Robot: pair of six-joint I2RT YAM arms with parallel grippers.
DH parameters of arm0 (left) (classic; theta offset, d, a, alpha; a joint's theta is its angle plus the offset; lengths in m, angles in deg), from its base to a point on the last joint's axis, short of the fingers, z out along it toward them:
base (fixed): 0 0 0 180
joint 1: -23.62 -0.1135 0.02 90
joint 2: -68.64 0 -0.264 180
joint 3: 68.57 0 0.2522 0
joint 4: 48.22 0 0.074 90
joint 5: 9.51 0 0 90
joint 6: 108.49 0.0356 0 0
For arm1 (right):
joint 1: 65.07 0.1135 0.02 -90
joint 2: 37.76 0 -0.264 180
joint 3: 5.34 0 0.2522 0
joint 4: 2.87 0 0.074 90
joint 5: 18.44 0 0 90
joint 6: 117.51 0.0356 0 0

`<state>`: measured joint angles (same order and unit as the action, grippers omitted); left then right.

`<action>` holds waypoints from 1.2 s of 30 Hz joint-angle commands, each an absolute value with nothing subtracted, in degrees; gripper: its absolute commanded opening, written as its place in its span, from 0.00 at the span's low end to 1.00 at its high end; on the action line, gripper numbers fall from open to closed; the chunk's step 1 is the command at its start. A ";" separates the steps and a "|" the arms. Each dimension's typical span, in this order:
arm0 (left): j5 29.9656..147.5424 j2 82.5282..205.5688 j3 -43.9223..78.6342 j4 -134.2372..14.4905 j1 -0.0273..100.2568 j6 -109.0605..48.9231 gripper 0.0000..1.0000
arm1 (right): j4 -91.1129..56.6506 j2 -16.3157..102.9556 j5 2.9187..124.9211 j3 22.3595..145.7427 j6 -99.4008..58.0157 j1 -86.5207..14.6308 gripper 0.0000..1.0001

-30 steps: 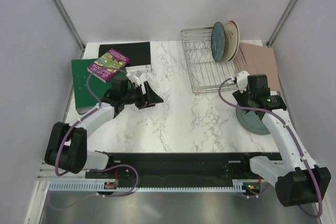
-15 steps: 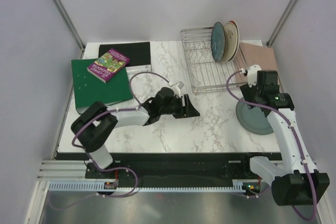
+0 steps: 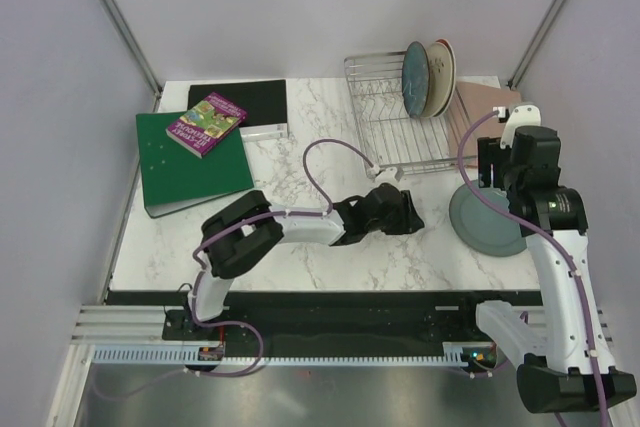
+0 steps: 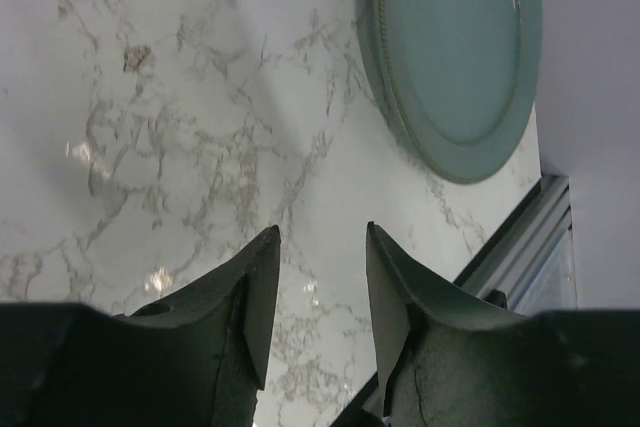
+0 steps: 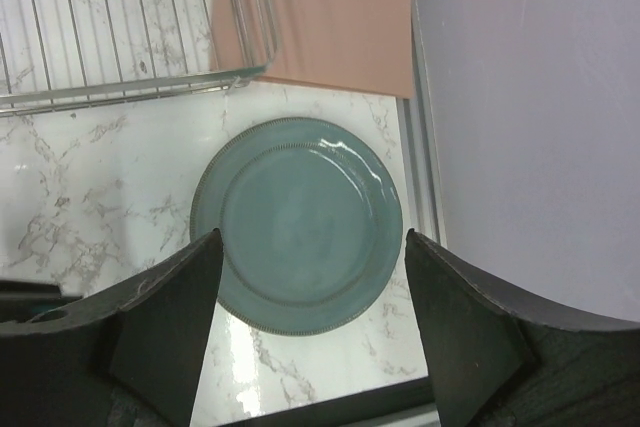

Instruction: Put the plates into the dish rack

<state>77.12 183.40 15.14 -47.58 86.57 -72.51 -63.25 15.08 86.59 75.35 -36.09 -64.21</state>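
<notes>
Plates stand on edge at the far right end of the dish rack (image 3: 395,142), a speckled teal plate (image 3: 415,82) in front and paler ones just behind it. The grey-green plate (image 5: 296,224) lies flat on the marble table (image 3: 300,157), near and right of the rack and apart from it. The right gripper (image 5: 312,237) hangs above this plate, jaws spread wide and empty. The left gripper (image 4: 322,230), stretched across to the right, sits just left of the plate with its fingers slightly parted, holding nothing.
</notes>
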 commanded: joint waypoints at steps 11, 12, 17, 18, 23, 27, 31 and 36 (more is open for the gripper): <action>70.91 200.56 37.29 -49.41 88.30 -80.36 0.41 | -67.79 9.61 87.56 72.93 -32.43 -64.90 0.82; 71.43 201.00 38.08 -49.32 88.39 -81.06 0.41 | -67.88 9.44 87.47 72.75 -32.43 -64.81 0.82; 74.78 203.64 40.19 -50.28 88.65 -81.68 0.44 | -67.79 8.65 87.03 71.70 -31.90 -66.56 0.82; 75.04 203.99 40.72 -50.37 88.65 -81.60 0.45 | -67.88 8.47 86.86 71.61 -31.64 -66.65 0.82; 78.03 206.01 42.30 -49.94 88.39 -80.54 0.48 | -67.79 6.80 86.15 70.47 -31.55 -67.36 0.83; 83.55 208.38 44.24 -47.83 88.13 -79.23 0.48 | -67.96 6.27 86.50 70.73 -31.55 -67.53 0.83; 87.52 209.71 45.47 -45.46 87.78 -77.91 0.43 | -67.96 5.40 86.59 70.73 -31.55 -67.62 0.83; 86.56 210.85 47.05 -45.63 87.51 -77.64 0.31 | -67.96 5.30 87.03 70.73 -31.38 -67.80 0.83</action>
